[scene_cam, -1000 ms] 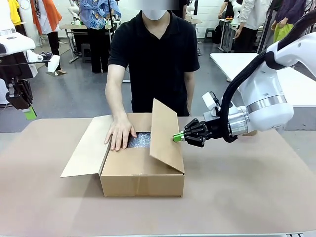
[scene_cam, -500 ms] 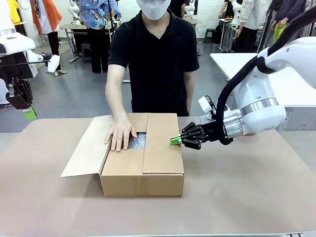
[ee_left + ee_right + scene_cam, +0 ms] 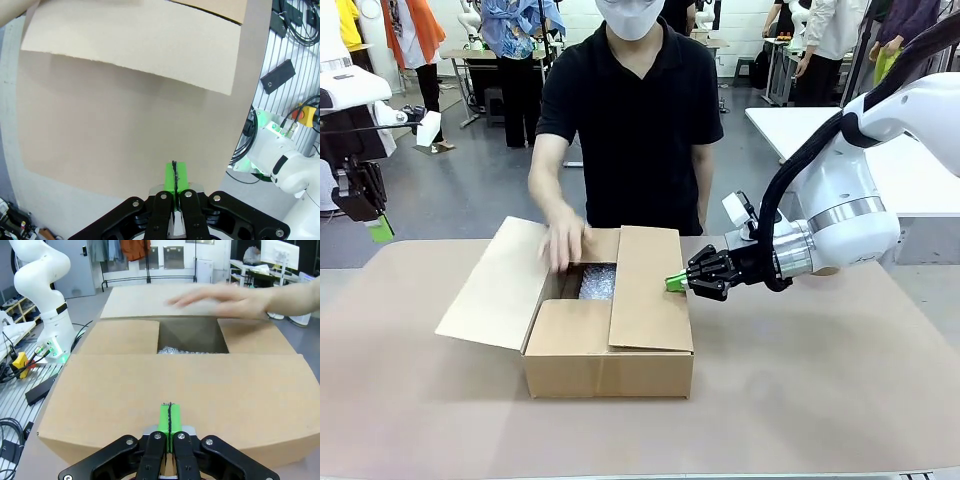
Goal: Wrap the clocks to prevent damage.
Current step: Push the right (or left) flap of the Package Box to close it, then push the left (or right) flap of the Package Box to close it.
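Observation:
An open cardboard box (image 3: 605, 360) stands mid-table. The clocks are hidden; bubble wrap (image 3: 598, 282) shows through the gap in its top. My right gripper (image 3: 675, 283) is shut, its green tips on the outer edge of the right flap (image 3: 645, 290), which lies flat. In the right wrist view the shut gripper (image 3: 170, 422) rests over that flap (image 3: 200, 385), with bubble wrap (image 3: 185, 351) beyond. The person's hand (image 3: 563, 243) hovers, blurred, by the left flap (image 3: 495, 285), which slants outward. My left gripper (image 3: 378, 228) hangs shut at the far left, off the table; it (image 3: 173, 180) looks down on the table.
The brown table (image 3: 820, 380) has free room right of and in front of the box. The person stands at the far edge behind the box. A white table (image 3: 920, 170) is at the back right. My left arm's base (image 3: 47, 295) stands beyond the box.
The right flap went from standing up to lying flat under my right gripper. The person's hand lifted off the box, and the left flap rose a little. The left arm stayed still.

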